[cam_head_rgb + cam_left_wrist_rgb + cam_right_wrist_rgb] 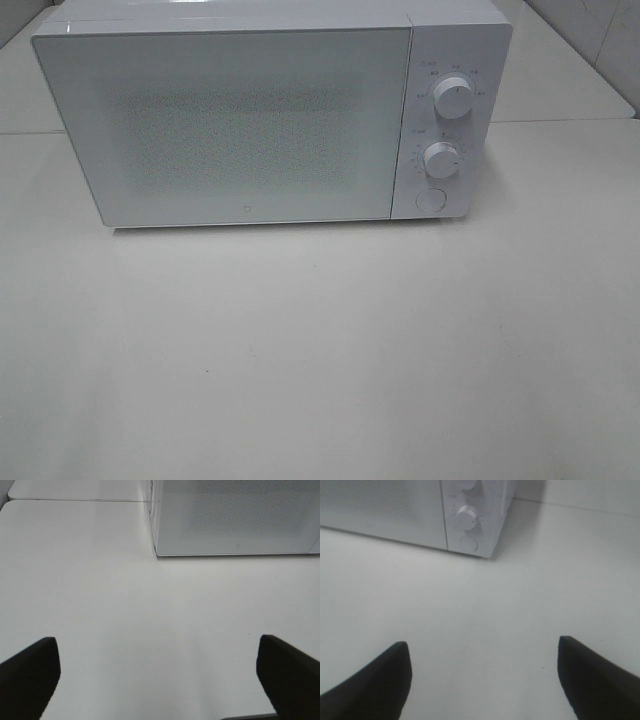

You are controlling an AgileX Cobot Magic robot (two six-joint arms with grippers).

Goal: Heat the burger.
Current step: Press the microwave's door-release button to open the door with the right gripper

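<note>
Left gripper (156,640): only its two fingers (27,680) are in sight, flat matte black. Each is a broad wedge, widest toward the claw's base and narrowing toward the tip. Tips blunt, corners rounded. Outer edges run straight and sloped; inner faces are cut nearly square at the tip. Surfaces too dark to show detail. A thin dark-grey sliver (247,716) lies beside one finger's base, on the claw's inner side; cannot tell which part it is. Right gripper (482,641): same make, two matte black fingers (595,680), same wedge form, tips a little more pointed, edges soft with blur. Rest of both arms out of view.
</note>
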